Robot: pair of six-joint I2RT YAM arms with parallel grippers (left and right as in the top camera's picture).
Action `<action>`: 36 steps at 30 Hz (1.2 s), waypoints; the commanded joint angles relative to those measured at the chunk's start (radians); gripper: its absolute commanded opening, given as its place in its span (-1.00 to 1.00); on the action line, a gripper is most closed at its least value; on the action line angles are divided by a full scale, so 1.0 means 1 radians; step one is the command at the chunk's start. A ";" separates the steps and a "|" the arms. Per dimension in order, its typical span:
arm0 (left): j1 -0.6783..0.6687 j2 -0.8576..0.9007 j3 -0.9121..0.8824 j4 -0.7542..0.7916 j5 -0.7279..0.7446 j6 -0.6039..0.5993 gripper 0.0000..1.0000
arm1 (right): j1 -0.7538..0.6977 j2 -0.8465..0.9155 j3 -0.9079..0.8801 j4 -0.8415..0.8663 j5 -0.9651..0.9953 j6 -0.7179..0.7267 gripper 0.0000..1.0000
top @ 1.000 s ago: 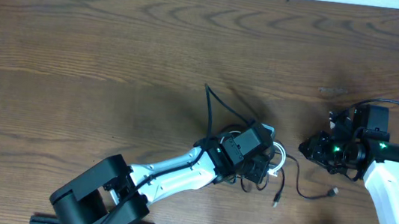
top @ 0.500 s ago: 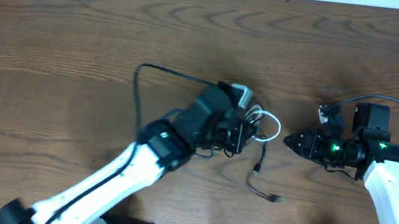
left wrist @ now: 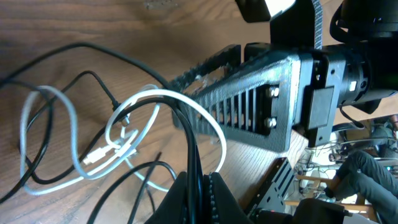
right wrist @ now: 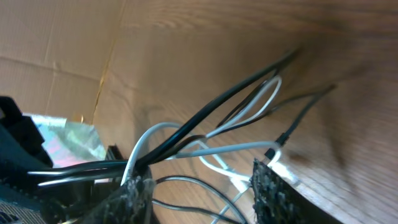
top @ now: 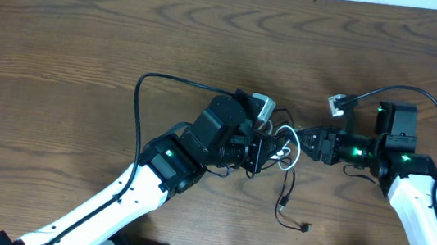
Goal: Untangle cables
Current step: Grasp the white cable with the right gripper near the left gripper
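The cables [top: 286, 147] sit in one tangle near the middle of the wooden table [top: 87, 42], lifted partly off the wood between the two arms. The left arm [top: 156, 165] reaches in from the near left and the right arm [top: 416, 194] from the right, so the grippers face each other across the knot, probably to pull it apart from both sides.

The left gripper [left wrist: 200, 186] is clamped tight on a pair of black cords [left wrist: 191, 143], which run straight up out of its fingertips. This looks like the anchor grip that holds the bundle steady. The right gripper [right wrist: 202, 193] has its fingers spread, with several strands passing between them and none pinched. Judging by that, it is lining up to pick one strand.

The white cable [left wrist: 158, 94] arches in a loop just beside the right gripper's finger, crossed by the black cords, and seems the likeliest strand to draw free. One black tail [top: 285, 188] hangs loose toward the near edge, its plug [top: 305, 227] lying on the wood, well apart from either gripper
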 commanded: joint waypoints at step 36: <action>0.001 -0.005 0.009 -0.129 -0.194 0.144 -0.85 | 0.163 -0.003 -0.002 -0.083 0.209 -0.091 -0.36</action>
